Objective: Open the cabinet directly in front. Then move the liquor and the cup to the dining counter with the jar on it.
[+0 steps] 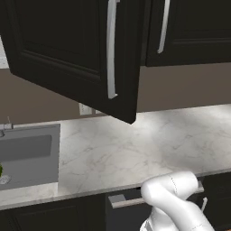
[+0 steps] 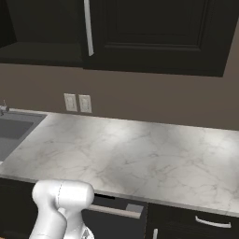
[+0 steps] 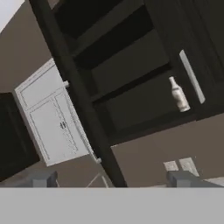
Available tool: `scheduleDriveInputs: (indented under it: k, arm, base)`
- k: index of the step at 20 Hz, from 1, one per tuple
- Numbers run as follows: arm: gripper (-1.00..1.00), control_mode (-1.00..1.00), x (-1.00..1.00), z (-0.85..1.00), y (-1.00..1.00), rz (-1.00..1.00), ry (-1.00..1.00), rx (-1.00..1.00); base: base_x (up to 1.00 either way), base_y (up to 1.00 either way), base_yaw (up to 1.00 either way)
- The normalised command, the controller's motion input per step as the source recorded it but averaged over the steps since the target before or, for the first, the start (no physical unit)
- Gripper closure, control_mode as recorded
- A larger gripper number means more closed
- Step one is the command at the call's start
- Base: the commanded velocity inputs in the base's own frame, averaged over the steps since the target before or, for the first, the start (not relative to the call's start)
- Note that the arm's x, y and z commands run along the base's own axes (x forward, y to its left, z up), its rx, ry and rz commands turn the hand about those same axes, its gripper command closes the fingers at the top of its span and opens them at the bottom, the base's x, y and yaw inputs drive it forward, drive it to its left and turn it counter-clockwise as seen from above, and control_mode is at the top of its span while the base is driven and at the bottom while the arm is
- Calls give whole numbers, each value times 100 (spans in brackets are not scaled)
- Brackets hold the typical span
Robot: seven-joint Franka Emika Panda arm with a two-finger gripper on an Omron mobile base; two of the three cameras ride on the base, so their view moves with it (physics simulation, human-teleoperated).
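Gripper [image 3: 109, 178] nearest, fingers spread wide, holding nothing. Beyond it the cabinet [image 3: 131, 78], left door [image 1: 72, 49] swung open, right door [image 1: 189, 31] closed. Liquor [image 3: 179, 94] upright on the lower shelf. Opening looks done; next, reach for the bottle.

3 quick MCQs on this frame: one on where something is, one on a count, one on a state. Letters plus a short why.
1. Where is the liquor?
A. on a shelf inside the cabinet
B. in the sink
C. on the worktop

2. How many wall outlet plates sit side by side above the marble worktop?
A. one
B. two
C. four

3. The cabinet's left door is:
A. shut
B. swung open
C. missing

Key: 1 A, the hand view shows the bottle standing on the lower shelf. 2 B, the right base view shows a pair. 3 B, the left base view shows the door angled out over the worktop.
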Motion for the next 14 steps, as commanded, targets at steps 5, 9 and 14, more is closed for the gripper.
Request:
scheduleDriveInputs:
  k: [5, 9, 14]
  arm:
    - [-100, -100, 75, 7, -64, 43, 2, 13]
    - [-100, -100, 100, -4, -16, 38, 0, 7]
    - [-100, -100, 99, -45, 1, 36, -1, 0]
  base:
    - [0, 0, 0]
    - [0, 0, 0]
    - [0, 0, 0]
